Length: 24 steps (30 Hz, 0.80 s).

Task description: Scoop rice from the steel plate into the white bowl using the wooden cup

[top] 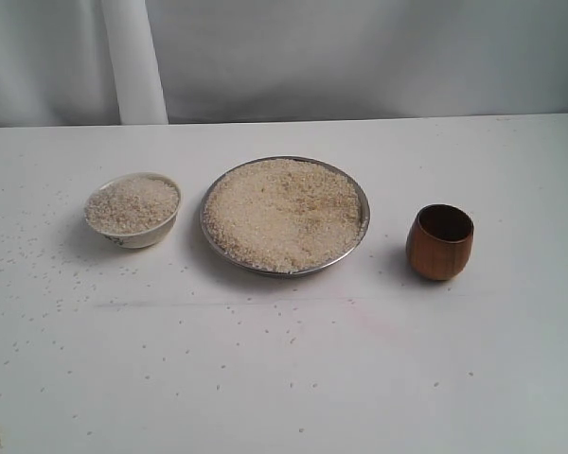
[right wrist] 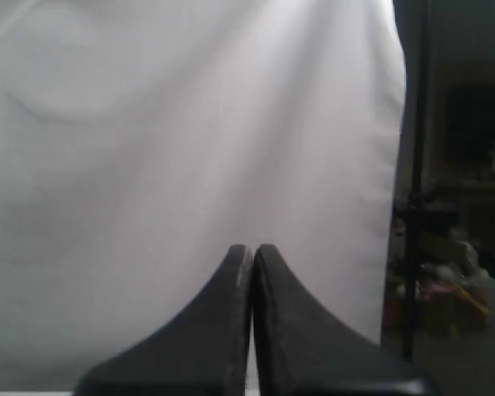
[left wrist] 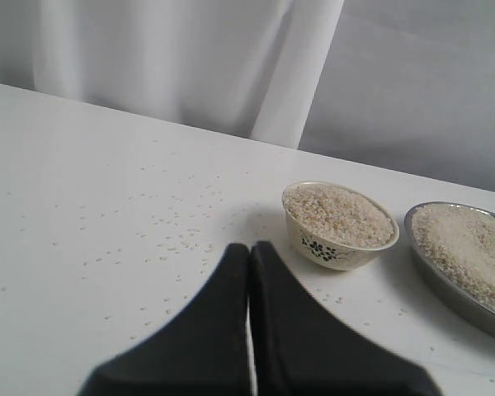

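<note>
left gripper (left wrist: 249, 247): fingers are pressed together with nothing between them, well above the white table (left wrist: 82, 165).
right gripper (right wrist: 252, 249): fingers are likewise closed on nothing and pointed at a white curtain (right wrist: 190, 124).
white bowl (left wrist: 326, 252): set well ahead and to the right of the left gripper's tips, heaped with rice (left wrist: 338, 213).
steel plate (left wrist: 450, 293): placed beyond the bowl from the left gripper, also heaped.
wooden cup (top: 439, 248): stood upright past the plate, farthest from the left gripper.
loose grains: scattered ahead of the left gripper.
</note>
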Each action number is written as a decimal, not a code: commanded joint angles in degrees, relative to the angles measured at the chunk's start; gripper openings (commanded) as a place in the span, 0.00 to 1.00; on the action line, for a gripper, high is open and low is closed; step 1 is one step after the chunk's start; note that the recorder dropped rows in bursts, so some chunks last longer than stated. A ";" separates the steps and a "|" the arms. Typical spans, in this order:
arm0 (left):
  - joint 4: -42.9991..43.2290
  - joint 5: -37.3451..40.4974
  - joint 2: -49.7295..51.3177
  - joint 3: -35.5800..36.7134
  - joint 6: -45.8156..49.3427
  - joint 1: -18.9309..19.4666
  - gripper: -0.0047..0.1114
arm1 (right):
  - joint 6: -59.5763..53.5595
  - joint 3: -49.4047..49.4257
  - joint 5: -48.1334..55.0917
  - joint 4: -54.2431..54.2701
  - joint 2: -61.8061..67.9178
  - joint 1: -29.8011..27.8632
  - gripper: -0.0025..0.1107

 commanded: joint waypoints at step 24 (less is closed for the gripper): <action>-0.09 -0.43 -0.14 -0.13 -0.19 -0.27 0.04 | -41.55 12.39 1.12 40.92 -0.47 -10.27 0.02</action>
